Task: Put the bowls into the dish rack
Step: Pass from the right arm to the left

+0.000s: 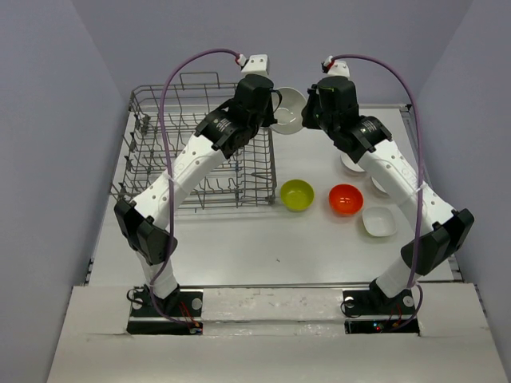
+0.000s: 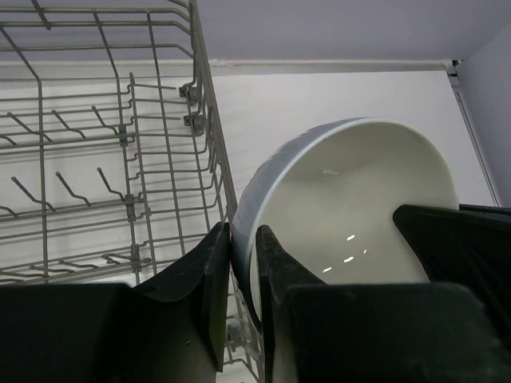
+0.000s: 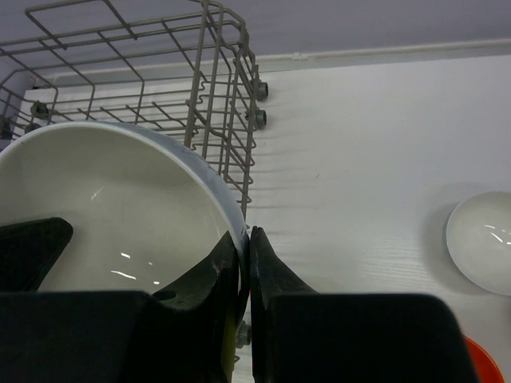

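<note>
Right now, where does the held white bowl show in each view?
Top external: white bowl at upper centre, right of the dish rack.
Left wrist: bowl centre right, rack to its left.
Right wrist: bowl lower left, rack behind it.
Shared landmark: the dish rack.

The right arm [image 1: 391, 171] is covering most of two white bowls [image 1: 349, 164] at the overhead frame's right side.

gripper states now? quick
left gripper: closed on the white bowl, at its rim.
right gripper: closed on the same white bowl, opposite rim.
</note>
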Robot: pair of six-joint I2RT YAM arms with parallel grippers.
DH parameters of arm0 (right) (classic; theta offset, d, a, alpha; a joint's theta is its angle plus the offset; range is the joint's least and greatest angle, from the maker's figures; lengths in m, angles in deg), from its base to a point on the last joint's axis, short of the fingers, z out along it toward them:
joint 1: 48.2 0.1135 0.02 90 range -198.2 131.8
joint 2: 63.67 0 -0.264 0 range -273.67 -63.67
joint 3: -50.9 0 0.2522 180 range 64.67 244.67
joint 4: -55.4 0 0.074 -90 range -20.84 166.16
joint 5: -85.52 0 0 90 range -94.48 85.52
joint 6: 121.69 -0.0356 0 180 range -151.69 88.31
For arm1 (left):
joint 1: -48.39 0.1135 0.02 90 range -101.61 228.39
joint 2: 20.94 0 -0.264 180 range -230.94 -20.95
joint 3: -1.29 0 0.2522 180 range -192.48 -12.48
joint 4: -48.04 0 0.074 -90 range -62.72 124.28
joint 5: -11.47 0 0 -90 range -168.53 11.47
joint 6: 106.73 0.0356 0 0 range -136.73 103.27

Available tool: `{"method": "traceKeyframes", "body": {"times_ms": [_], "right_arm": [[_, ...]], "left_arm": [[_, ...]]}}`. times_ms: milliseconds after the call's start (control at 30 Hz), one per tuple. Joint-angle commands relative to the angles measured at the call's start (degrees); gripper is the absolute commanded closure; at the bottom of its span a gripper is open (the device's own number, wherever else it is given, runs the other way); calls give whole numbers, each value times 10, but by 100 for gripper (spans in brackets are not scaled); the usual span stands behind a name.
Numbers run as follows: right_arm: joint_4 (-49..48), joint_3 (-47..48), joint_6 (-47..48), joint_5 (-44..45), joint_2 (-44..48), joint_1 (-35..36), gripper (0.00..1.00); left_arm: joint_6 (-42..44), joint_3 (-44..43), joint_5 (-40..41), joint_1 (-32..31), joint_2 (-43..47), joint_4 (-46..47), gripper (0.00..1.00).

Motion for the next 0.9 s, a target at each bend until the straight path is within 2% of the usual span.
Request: {"method": "traceKeyframes", "body": {"times_ms": [0, 100, 233, 300, 333, 467, 600, 867], "right_arm": [[-54, 12, 0, 5, 7, 6, 99], [-55, 12, -1, 6, 5, 6, 99], [-57, 12, 0, 3, 4, 6, 99], [-58, 13, 0, 0, 2, 6, 91], [-59, 13, 0, -1, 2, 6, 80], [-61, 13, -1, -5, 1, 6, 56], [-63, 14, -3, -9, 1, 6, 43], [-65, 14, -4, -12, 20, 6, 31]], "left_arm": [[10, -33, 15, -5, 4, 8, 80], [10, -37, 18, -6, 1, 6, 100], [17, -38, 24, -10, 4, 7, 100], [20, -41, 28, -12, 6, 8, 100], [22, -42, 31, -13, 7, 8, 100], [24, -53, 42, -18, 7, 2, 100], [25, -53, 48, -19, 15, 2, 100], [35, -59, 82, -19, 24, 0, 100]]}}
